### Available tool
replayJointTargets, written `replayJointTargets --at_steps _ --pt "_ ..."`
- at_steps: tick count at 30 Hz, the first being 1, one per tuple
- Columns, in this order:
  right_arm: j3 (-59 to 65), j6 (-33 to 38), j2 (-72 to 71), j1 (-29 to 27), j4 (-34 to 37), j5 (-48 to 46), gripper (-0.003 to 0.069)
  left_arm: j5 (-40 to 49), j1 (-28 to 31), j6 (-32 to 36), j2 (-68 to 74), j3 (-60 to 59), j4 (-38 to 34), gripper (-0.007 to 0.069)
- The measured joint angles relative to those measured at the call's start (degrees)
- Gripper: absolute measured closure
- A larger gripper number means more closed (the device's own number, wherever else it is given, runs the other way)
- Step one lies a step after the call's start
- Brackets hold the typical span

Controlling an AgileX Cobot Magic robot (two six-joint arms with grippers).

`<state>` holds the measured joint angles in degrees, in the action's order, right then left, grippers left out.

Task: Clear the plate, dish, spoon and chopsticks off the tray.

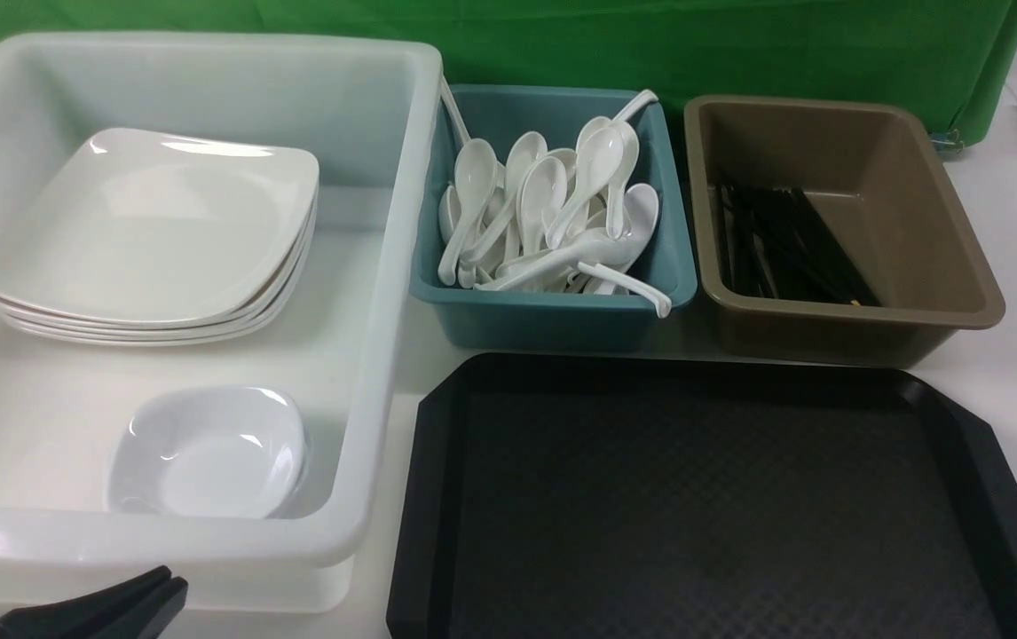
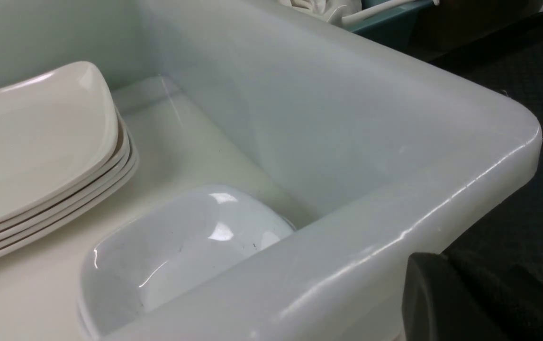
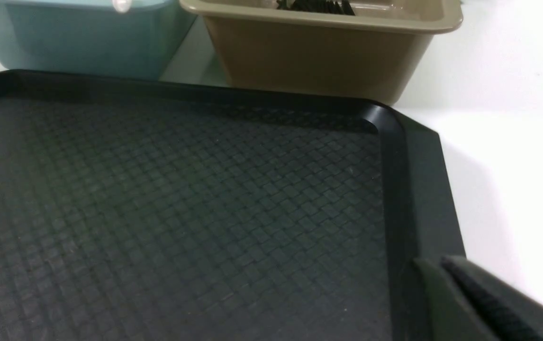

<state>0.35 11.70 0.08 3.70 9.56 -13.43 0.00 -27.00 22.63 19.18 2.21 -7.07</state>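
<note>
The left gripper (image 1: 96, 608) sat low at the near edge, jaws pressed together on nothing, just outside the white tub's (image 1: 366, 355) front rim. Inside that tub, a small dish (image 1: 207, 453) lay near the front wall, with the plate (image 1: 153, 222) topping a stack further back. The right gripper (image 3: 484, 303) showed only a sliver over the tray's (image 1: 437, 497) right rim; whether its jaws were parted, I couldn't tell. The tray floor lay bare. Beyond it, spoons (image 1: 544, 213) filled the teal bin (image 1: 553, 315), and chopsticks (image 1: 784, 244) lay in the brown bin (image 1: 943, 222).
</note>
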Motion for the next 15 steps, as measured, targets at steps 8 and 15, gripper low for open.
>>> replayJointTargets --at_steps 8,15 --pt "0.00 0.00 0.00 0.00 0.00 0.00 0.0568 -12.07 11.27 0.14 -7.55 -2.51 -12.02 0.0612" --pt "0.00 0.00 0.00 0.00 0.00 0.00 0.0551 4.04 25.68 0.14 -18.11 -2.52 -13.73 0.0612"
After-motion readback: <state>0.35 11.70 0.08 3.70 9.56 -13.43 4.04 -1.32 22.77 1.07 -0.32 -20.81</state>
